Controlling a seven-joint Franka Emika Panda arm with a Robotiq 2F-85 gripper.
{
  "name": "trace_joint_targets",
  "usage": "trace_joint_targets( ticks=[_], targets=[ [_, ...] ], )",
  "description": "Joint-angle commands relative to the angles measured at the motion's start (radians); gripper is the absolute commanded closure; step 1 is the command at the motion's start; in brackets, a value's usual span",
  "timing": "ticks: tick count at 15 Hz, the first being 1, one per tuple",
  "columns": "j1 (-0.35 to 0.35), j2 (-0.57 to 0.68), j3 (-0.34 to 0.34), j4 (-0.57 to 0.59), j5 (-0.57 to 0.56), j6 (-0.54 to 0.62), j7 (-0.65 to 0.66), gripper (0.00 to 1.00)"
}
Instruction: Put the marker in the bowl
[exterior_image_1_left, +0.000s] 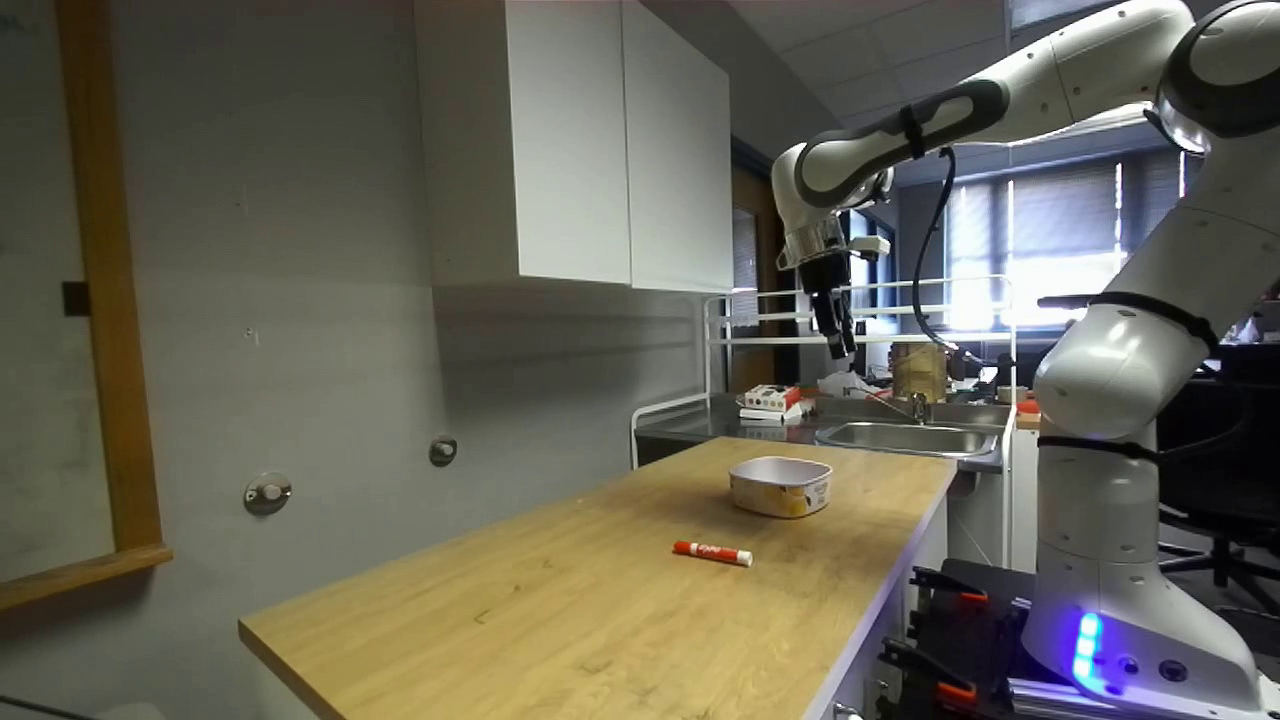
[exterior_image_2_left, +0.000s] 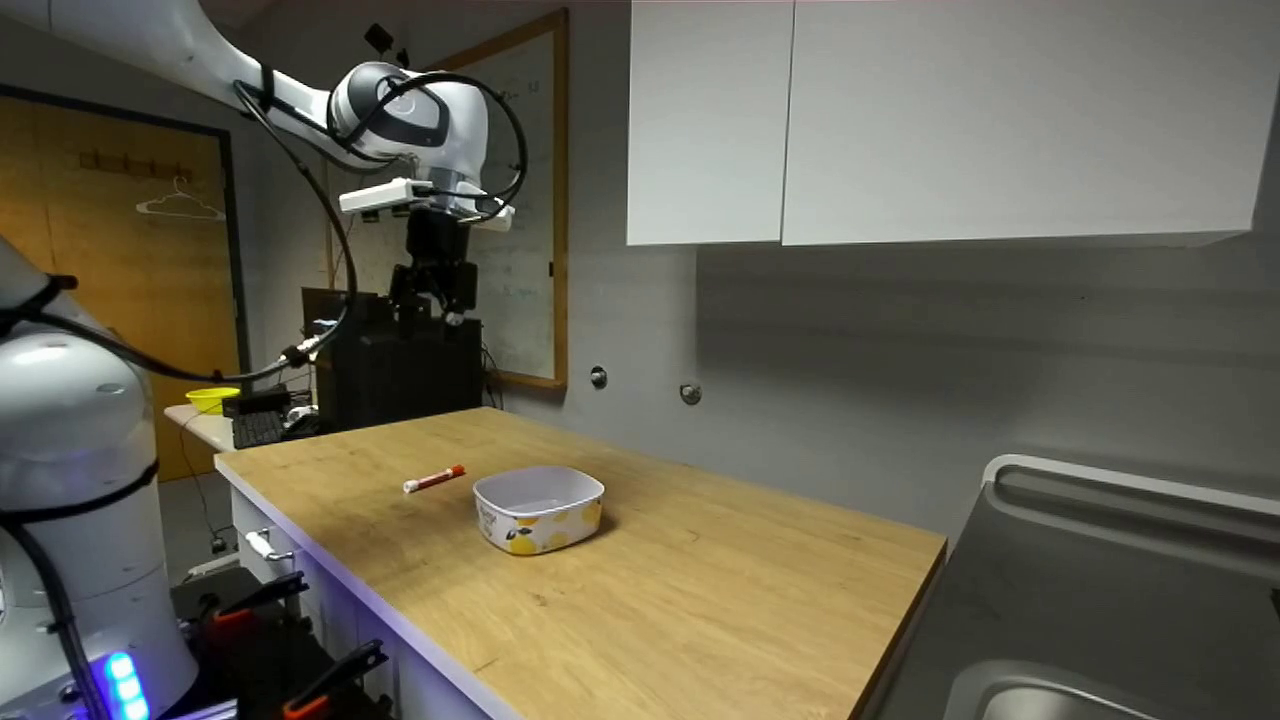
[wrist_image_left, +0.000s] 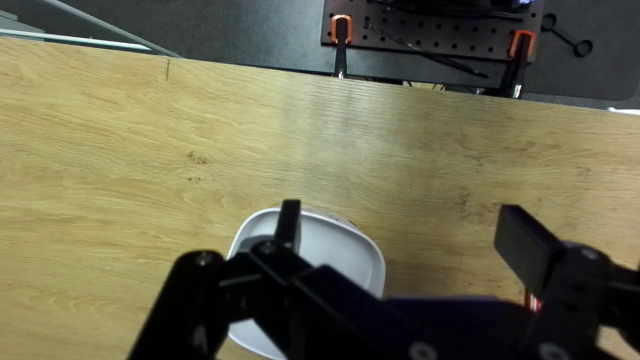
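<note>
The marker, red-orange with a white end, lies flat on the wooden counter in both exterior views (exterior_image_1_left: 712, 553) (exterior_image_2_left: 434, 480). In the wrist view only a small part of the marker (wrist_image_left: 533, 301) shows; a finger hides the rest. The bowl, white with yellow patterning outside and rounded corners, stands upright near the marker, apart from it, in both exterior views (exterior_image_1_left: 775, 499) (exterior_image_2_left: 540, 532). The bowl (wrist_image_left: 350, 250) is partly behind a finger in the wrist view. My gripper (exterior_image_1_left: 842, 348) is high above the counter, its fingers (wrist_image_left: 400, 220) wide apart and nothing between them.
The wooden counter (exterior_image_1_left: 560, 600) runs along a grey wall, with white cabinets (exterior_image_1_left: 600, 150) above. A metal sink (exterior_image_1_left: 910, 437) and a white rack (exterior_image_1_left: 860, 341) are at one end. Black clamps with orange parts (wrist_image_left: 341, 45) grip the robot's base plate beside the counter edge.
</note>
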Motion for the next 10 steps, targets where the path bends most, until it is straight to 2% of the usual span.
trace_joint_targets(
  ticks=[1, 6, 10],
  targets=[
    [0.011, 0.008, 0.001, 0.004, -0.007, 0.008, 0.016, 0.00],
    [0.046, 0.037, 0.044, -0.006, -0.004, 0.042, 0.040, 0.00],
    [0.099, 0.101, 0.119, -0.013, -0.011, 0.072, 0.083, 0.00]
  ],
)
